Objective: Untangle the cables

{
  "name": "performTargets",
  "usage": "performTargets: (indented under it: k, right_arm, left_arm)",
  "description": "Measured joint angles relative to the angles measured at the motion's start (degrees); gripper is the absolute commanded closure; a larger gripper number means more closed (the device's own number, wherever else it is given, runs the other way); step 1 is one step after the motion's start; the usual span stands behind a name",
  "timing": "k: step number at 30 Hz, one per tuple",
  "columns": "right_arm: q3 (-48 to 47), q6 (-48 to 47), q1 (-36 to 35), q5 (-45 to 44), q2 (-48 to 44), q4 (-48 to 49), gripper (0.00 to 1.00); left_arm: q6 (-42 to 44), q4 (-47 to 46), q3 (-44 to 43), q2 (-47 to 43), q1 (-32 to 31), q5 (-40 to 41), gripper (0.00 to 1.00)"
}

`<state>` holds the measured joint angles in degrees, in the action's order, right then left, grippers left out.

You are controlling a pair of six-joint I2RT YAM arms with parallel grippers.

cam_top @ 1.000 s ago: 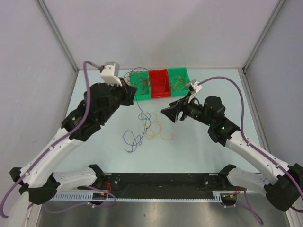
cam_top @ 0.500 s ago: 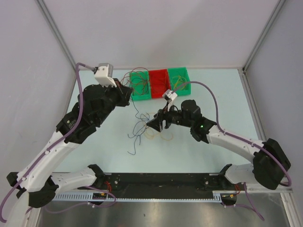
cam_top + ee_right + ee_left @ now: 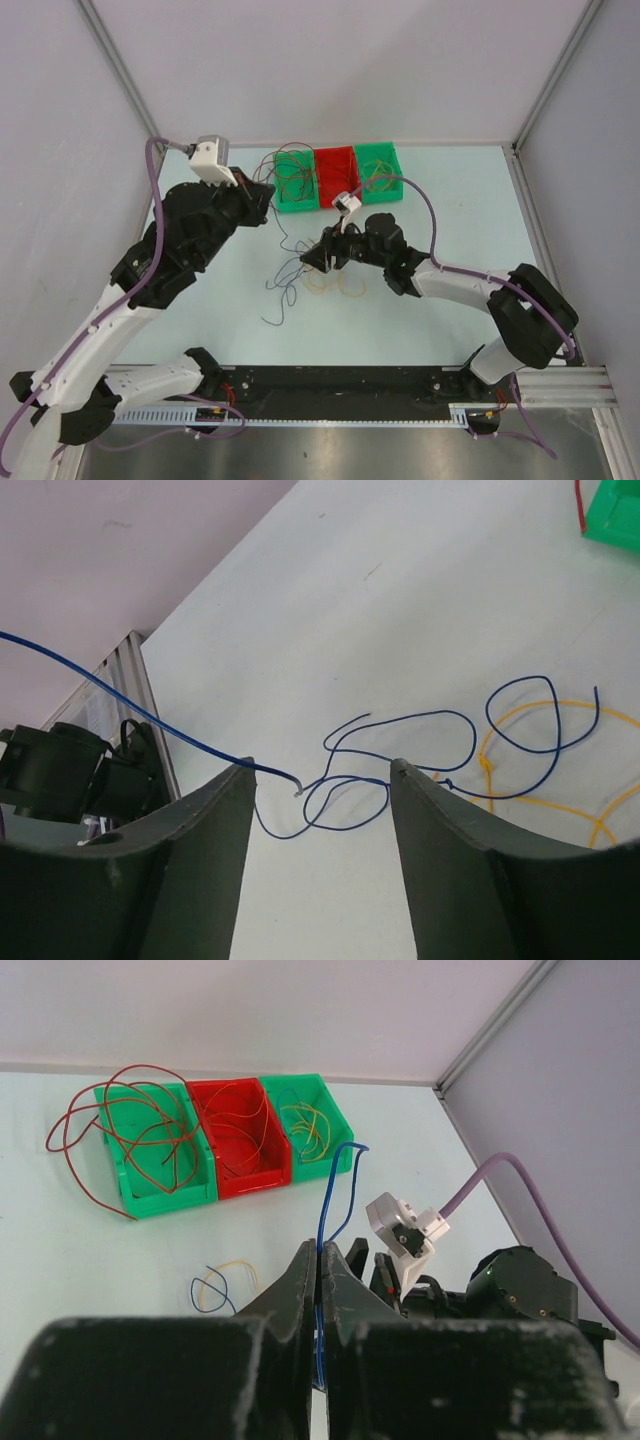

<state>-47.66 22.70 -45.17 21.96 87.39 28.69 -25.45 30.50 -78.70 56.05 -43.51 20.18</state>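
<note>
The left end effector (image 3: 320,1256) is clamping narrow on a blue cable (image 3: 326,1188), which is rising out of its fingertips and arching toward the bins (image 3: 165,1198). The right end effector (image 3: 320,770) is standing wide with nothing held, hanging low over the blue tangle (image 3: 400,730) lying on the desk (image 3: 100,1260). That tangle is sitting just ahead of and between its fingers, crossing a yellow cable (image 3: 487,767) on its far side. The lifted blue strand is slanting in from the left arm's side and ending in the gap near one finger; whether it is touching that finger is unclear.

To do this well, the right end effector is likely needing to close on a blue loop alone, clear of the yellow one, and pin it low while the left arm is drawing its strand up and away slowly. Pulling fast is risking a tighter knot or dragging the yellow cable along
</note>
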Motion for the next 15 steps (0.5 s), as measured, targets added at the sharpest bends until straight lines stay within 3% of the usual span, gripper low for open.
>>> performTargets:
  k: [2,3,9,15]
  right_arm:
    - [0.0,0.7,-0.2,0.3,0.8,1.3,0.58]
    - [0.0,1.2,-0.4,0.6,1.2,2.2,0.69]
    - [-0.6,2.1,-2.8,2.2,2.7,4.7,1.0]
    - [-1.0,1.6,-3.4,2.8,0.3,3.1,1.0]
  left_arm:
    - [0.0,0.0,0.2,-0.3,0.1,0.0,0.95]
    - [0.0,0.0,0.3,-0.4,0.1,0.0,0.95]
    - [-0.2,-0.8,1.8,-1.5,0.2,0.1,0.94]
    - [-0.6,-1.4,4.5,-3.4,0.6,1.2,0.91]
